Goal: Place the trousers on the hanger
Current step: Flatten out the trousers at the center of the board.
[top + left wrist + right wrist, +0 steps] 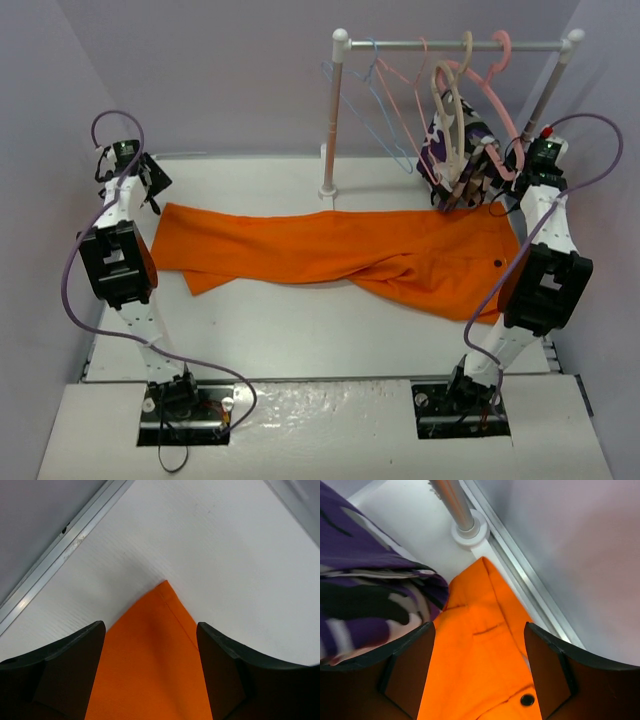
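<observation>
Jaws apart above trousers (330, 250), flat on white table (300, 325); lilac walls (220, 80)

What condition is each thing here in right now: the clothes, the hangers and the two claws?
trousers: spread flat along the table, on no hanger.
light-blue hanger: hanging bare on the rail.
pink hangers: hanging on the rail.
beige hanger: hanging on the rail.
patterned garment: hanging near the rail's right end.
left gripper: open above a trouser corner, holding nothing.
right gripper: open above the trousers' other end, holding nothing.
</observation>
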